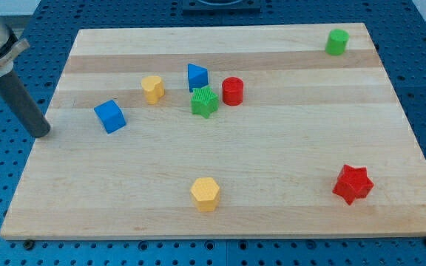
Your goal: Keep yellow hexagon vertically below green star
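Yellow hexagon (205, 193) sits near your table's bottom edge, under the green star (205, 101); my tip (42, 134), fingerless, rests at the left edge.

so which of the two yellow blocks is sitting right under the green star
The yellow hexagon near the view's bottom, straight below the green star; the other yellow block sits up-left.

On the wooden board (287, 148), we see a blue cube (110, 116) near the view's left and a small yellow block (152, 89) toward the top. A blue triangular block (197, 77) sits close beside a red cylinder (232, 91). A green cylinder (336, 42) stands at top right, a red star (353, 184) at bottom right.
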You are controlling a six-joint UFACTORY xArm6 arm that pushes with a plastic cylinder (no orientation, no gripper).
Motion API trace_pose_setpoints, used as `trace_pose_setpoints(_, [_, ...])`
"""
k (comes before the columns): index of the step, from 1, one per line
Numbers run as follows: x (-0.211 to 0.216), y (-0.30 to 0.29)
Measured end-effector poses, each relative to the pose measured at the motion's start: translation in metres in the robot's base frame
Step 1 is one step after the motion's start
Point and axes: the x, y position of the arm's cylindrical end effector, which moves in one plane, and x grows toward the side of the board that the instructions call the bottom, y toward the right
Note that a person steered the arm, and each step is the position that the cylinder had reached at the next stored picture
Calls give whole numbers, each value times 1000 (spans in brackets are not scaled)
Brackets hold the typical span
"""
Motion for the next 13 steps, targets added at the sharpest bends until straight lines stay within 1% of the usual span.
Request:
trace_pose_setpoints(1, [3,42])
trace_pose_setpoints(2, [-22,64])
trace_pose_setpoints(3, [-16,106])
trace_pose_setpoints(4, [-11,84])
trace_pose_setpoints(5, [60,73])
trace_pose_setpoints(6, [160,101])
trace_pose_setpoints(8, [162,117])
trace_pose_setpoints(9, [162,134])
trace_pose_setpoints(10, [162,209])
trace_pose_setpoints(11, [162,241])
trace_pose_setpoints(12, [140,249])
trace_pose_setpoints(13, [127,300])
